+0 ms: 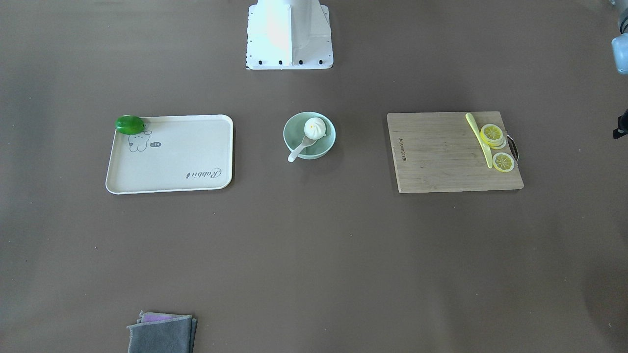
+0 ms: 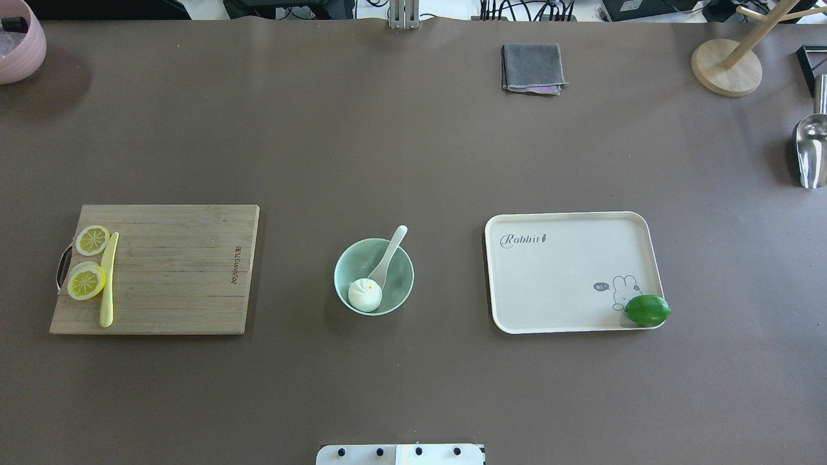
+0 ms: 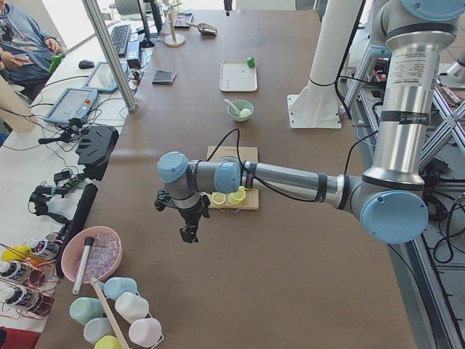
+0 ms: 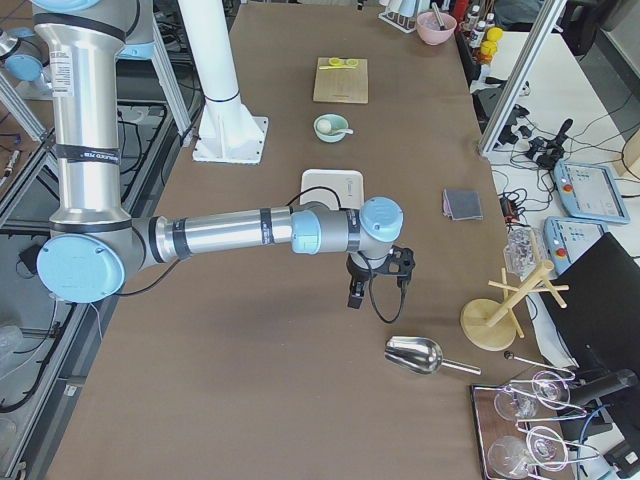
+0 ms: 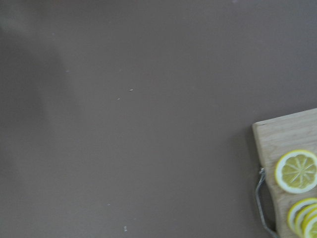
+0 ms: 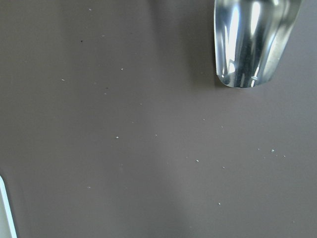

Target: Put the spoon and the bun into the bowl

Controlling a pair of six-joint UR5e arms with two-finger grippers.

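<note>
While bun (image 2: 365, 294) and spoon (image 2: 386, 258) occupy bowl (image 2: 406, 278), left fingers (image 3: 188, 233) and right fingers (image 4: 353, 296) are unreadable

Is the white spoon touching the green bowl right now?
Touching. The overhead view shows the spoon lying inside the bowl, its handle resting across the rim.

Brown table (image 2: 413, 161), stuff's pretty spread out: mint bowl (image 2: 400, 274) sits mid-table, wooden cutting board (image 2: 174, 278) toward the left end, cream tray (image 2: 562, 284) toward the right end. Folded grey cloth (image 2: 531, 66) is at the far edge. The steel scoop (image 2: 811, 148) and wooden rack (image 2: 725, 68) are near the far right corner, and the pink bowl (image 2: 19, 45) is in the far left one.
</note>
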